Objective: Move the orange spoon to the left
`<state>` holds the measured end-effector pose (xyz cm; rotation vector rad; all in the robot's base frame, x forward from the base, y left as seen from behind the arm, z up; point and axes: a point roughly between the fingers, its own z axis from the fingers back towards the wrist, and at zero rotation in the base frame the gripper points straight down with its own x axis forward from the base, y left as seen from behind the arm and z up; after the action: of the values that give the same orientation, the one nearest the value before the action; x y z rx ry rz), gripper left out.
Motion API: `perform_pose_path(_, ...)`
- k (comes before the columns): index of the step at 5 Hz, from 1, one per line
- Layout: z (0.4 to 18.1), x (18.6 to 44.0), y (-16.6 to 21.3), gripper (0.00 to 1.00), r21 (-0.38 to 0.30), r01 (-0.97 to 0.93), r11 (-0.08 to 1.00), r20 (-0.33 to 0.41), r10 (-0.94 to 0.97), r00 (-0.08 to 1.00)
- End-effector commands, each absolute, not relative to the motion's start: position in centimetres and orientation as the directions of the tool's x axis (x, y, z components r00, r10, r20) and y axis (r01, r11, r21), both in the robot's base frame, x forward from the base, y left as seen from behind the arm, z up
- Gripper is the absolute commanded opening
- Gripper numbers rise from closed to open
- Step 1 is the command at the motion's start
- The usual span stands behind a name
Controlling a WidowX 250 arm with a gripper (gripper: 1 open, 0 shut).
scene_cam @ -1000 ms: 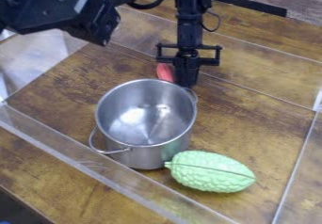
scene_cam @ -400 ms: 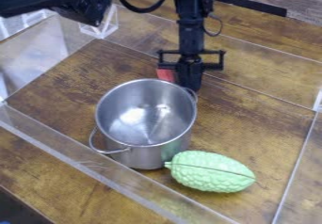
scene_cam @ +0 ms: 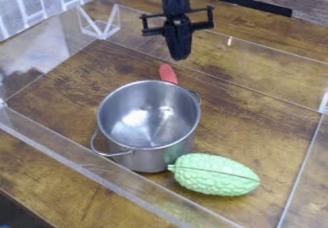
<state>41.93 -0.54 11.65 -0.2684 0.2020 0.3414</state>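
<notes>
shut hand (scene_cam: 177,50) above orange spoon (scene_cam: 168,75)

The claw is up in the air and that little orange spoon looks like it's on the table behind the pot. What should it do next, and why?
Probably come back down onto the orange spoon with its jaws opened. The claw hangs shut above the wood with nothing visible in it, while the spoon's red-orange handle lies on the table just behind the steel pot, partly hidden by its rim. Nothing has been carried left yet.
</notes>
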Motion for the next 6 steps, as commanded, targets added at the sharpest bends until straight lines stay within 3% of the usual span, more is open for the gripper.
perform_pose_path(1, 18.2, 40.4, -0.8, 0.0, -0.311, -0.365, 0.878, -0.095, 0.353, 0.931)
perform_pose_path(3, 18.6, 38.3, 2.4, 0.0, -0.379, -0.348, 0.858, -0.05, 0.356, 0.933)
perform_pose_path(5, 15.7, 34.9, 7.5, 0.0, -0.422, -0.344, 0.839, -0.011, 0.374, 0.927)
perform_pose_path(6, 14.4, 35.0, 7.3, 0.0, -0.426, -0.326, 0.844, -0.007, 0.357, 0.934)
